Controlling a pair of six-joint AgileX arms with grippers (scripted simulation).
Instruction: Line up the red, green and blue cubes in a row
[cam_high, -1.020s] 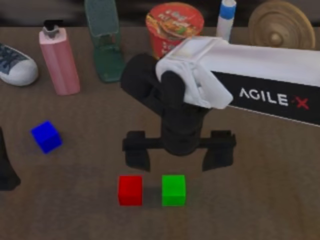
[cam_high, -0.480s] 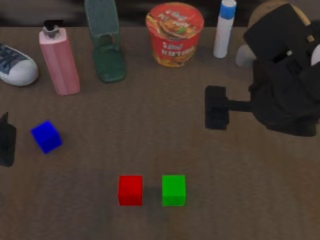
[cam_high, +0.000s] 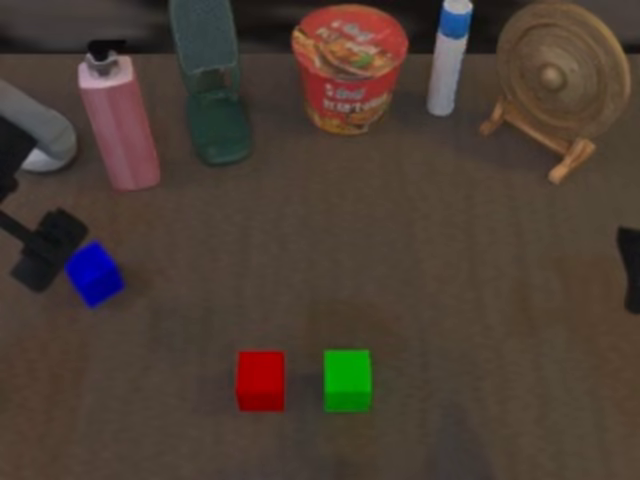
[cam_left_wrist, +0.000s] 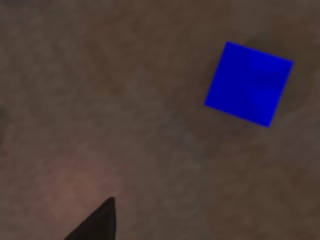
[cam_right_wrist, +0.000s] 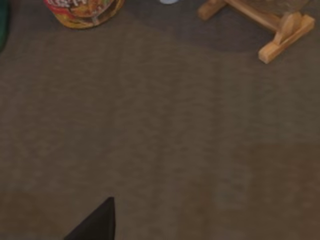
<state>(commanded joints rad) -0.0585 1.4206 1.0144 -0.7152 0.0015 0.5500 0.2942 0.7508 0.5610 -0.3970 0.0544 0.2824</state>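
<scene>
The red cube (cam_high: 260, 380) and the green cube (cam_high: 347, 380) sit side by side near the table's front, a small gap between them. The blue cube (cam_high: 95, 273) lies apart at the far left, turned at an angle; it also shows in the left wrist view (cam_left_wrist: 248, 84). My left gripper (cam_high: 40, 252) hovers just left of the blue cube, open, not touching it; one fingertip (cam_left_wrist: 102, 220) shows in its wrist view. My right gripper (cam_high: 629, 268) is parked at the right edge, open and holding nothing, with one fingertip (cam_right_wrist: 102, 220) in view.
Along the back stand a pink bottle (cam_high: 120, 120), a dark green stapler (cam_high: 210, 90), a red noodle cup (cam_high: 350, 65), a white bottle with blue cap (cam_high: 450, 55) and a round wooden disc on a stand (cam_high: 563, 75). A shoe (cam_high: 45, 155) lies behind my left arm.
My right arm has drawn back from above the red and green cubes to the right edge. My left arm has come in from the left edge, next to the blue cube.
</scene>
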